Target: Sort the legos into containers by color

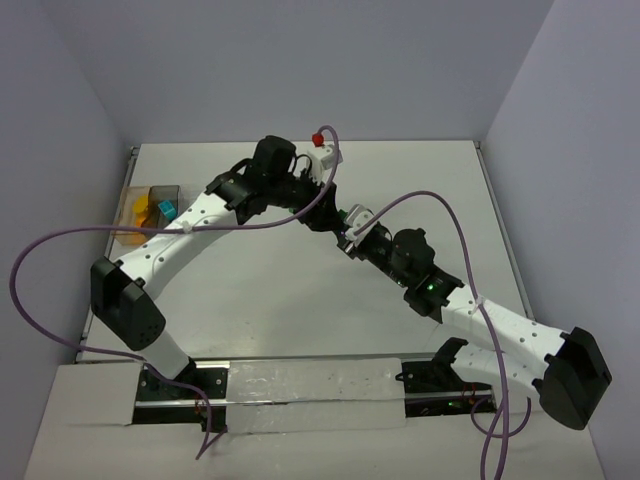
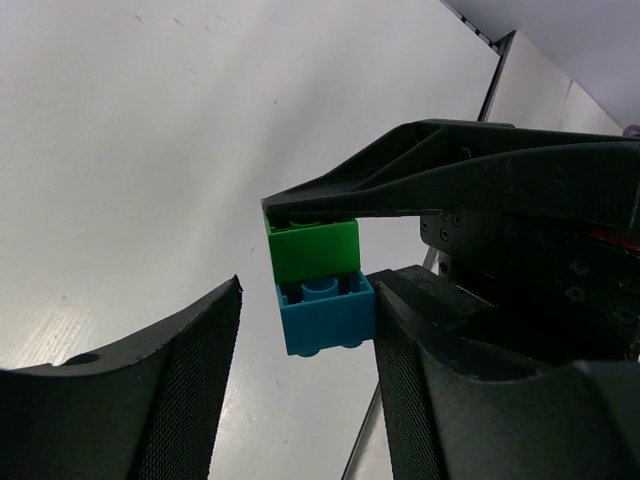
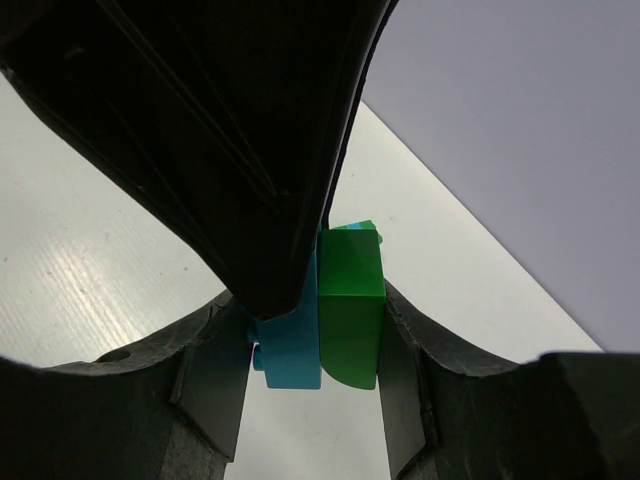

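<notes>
Far left edge of the worktop [image 1: 420, 170]: the containers [image 1: 160, 190], smoky-tinted and partly under the left arm. Orange pieces [image 1: 138, 210] and a teal piece [image 1: 165, 210] lie inside.

Centre: both arms reach in and meet tip to tip.

Left gripper [image 2: 310, 290]: fingers stand partly apart. One pad touches the teal side of the lego stack [image 2: 320, 285]; a clear gap shows at the other pad. No grip.

Stack: green brick [image 2: 315, 250] joined to teal brick [image 2: 328, 318], between the two grippers, with bare worktop behind it.

Right gripper [image 3: 312, 300]: fingers closed end to end on the stack, one pad on green, the other on teal. A left finger [image 3: 230, 150] presses in from above.
</notes>
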`<state>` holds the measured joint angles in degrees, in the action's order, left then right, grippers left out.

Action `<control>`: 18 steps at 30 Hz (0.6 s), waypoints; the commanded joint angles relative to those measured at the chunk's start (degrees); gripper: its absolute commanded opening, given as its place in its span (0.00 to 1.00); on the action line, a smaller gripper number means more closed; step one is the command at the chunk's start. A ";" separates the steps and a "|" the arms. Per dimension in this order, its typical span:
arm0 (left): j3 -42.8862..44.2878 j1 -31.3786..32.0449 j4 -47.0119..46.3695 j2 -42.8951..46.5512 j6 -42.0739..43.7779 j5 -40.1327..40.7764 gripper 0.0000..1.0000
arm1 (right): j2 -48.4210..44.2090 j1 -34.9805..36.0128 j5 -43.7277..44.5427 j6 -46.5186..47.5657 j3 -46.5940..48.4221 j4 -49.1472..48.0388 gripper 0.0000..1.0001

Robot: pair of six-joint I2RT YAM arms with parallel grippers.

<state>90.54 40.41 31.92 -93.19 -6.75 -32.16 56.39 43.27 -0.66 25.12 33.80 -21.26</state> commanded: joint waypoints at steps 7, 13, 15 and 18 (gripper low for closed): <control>2.11 -0.16 2.09 -1.40 1.39 2.00 0.39 | -0.58 0.52 -0.12 -0.25 3.55 -1.62 0.04; 2.83 -1.01 3.56 -0.74 3.43 2.05 0.00 | -0.72 0.58 -1.15 0.62 4.10 1.84 0.57; 3.15 -2.27 4.81 -0.17 5.38 -2.38 0.00 | -1.53 0.42 -1.96 0.88 4.34 3.33 0.69; 0.80 -8.61 6.10 2.60 11.15 -12.09 0.00 | -4.45 -0.44 -7.73 1.68 4.84 12.29 0.97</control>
<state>90.89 38.03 35.62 -93.81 -2.72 -34.99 55.88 43.27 -2.30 26.09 35.33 -16.20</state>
